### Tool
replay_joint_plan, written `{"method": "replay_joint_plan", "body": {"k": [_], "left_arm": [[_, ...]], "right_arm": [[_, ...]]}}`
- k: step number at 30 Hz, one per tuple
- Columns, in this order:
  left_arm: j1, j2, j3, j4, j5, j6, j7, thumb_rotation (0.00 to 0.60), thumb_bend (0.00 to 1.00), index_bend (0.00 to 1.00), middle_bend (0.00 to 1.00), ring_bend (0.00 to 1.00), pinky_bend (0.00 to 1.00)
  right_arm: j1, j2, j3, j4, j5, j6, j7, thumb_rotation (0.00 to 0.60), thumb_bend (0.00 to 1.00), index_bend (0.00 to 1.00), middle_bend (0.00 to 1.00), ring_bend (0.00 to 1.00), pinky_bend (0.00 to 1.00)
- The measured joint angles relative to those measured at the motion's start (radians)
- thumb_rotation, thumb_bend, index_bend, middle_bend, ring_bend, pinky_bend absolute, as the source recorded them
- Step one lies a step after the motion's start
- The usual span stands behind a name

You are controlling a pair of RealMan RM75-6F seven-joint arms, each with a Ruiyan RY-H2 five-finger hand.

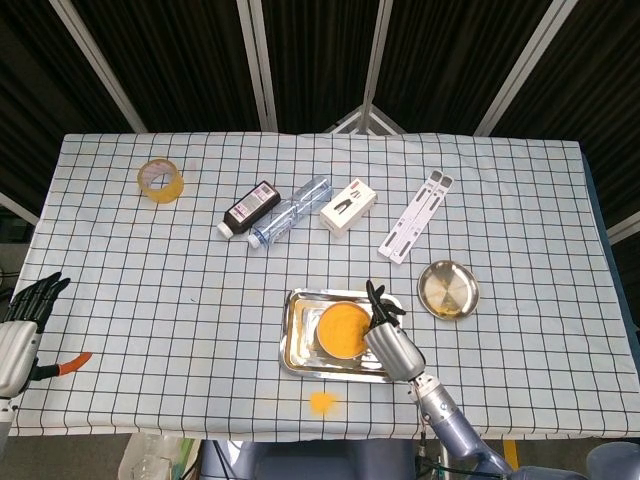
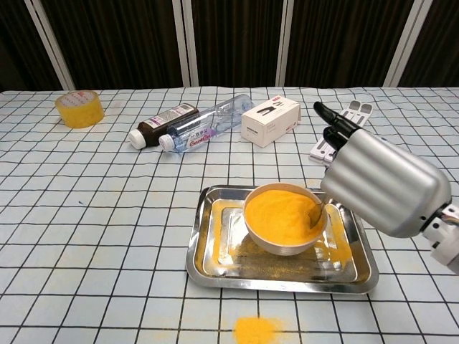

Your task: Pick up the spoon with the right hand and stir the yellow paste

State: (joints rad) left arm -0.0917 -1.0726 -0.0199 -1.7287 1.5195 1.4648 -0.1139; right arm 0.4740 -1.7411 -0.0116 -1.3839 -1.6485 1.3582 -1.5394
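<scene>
A bowl of yellow paste (image 2: 283,212) stands in a steel tray (image 2: 208,269) near the table's front; in the head view the bowl (image 1: 342,328) sits in the tray (image 1: 297,345) too. My right hand (image 2: 380,179) is at the bowl's right rim and holds a thin metal spoon (image 2: 315,212), whose lower end dips into the paste at the right side. From above, the right hand (image 1: 390,335) covers the tray's right part. My left hand (image 1: 25,320) rests at the table's left edge, fingers apart, holding nothing.
Yellow powder is spilled (image 2: 256,331) on the cloth in front of the tray. Behind it lie a dark bottle (image 1: 250,210), a clear bottle (image 1: 290,215), a white box (image 1: 348,208) and a white stand (image 1: 415,215). A small steel dish (image 1: 448,290) sits right; tape roll (image 1: 160,180) far left.
</scene>
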Motion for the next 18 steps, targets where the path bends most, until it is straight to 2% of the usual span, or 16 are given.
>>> {"method": "replay_joint_plan", "body": {"k": [9,18], "left_arm": [[0.000,0.001,0.000,-0.001,-0.002,-0.001,0.000,0.600,0.00,0.00,0.00,0.00,0.00],[-0.001,-0.001,0.000,-0.002,-0.002,-0.004,0.003,0.600,0.00,0.00,0.00,0.00,0.00]], "right_arm": [[0.011,-0.030,0.045,-0.023,-0.017,-0.014,-0.003,0.600,0.98,0.77,0.64,0.26,0.00],[0.000,0.018,0.070,-0.069,-0.022,-0.007,-0.020,0.600,0.98,0.77,0.64,0.26,0.00]]}}
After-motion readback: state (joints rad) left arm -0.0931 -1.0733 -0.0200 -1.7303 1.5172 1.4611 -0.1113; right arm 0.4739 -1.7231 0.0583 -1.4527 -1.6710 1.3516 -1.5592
